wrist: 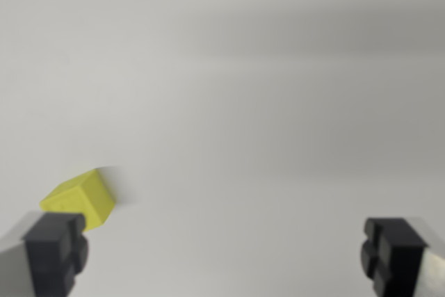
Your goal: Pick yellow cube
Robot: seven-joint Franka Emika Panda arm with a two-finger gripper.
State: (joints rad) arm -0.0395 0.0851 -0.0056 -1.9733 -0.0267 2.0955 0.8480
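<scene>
Wide-spread jaws frame bare surface (pixel 264 102); yellow cube (pixel 80 199) behind left finger (pixel 52 252)

The yellow cube (pixel 78 198) sits on the pale surface (pixel 264 137) at the wrist view's lower left, one corner turned toward the camera.

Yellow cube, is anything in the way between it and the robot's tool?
Nothing visible blocks it. The yellow cube sits on the bare pale surface, right by the finger at the wrist view's left, not centred in the open tool. The cube's lower part is hidden behind that finger.
</scene>
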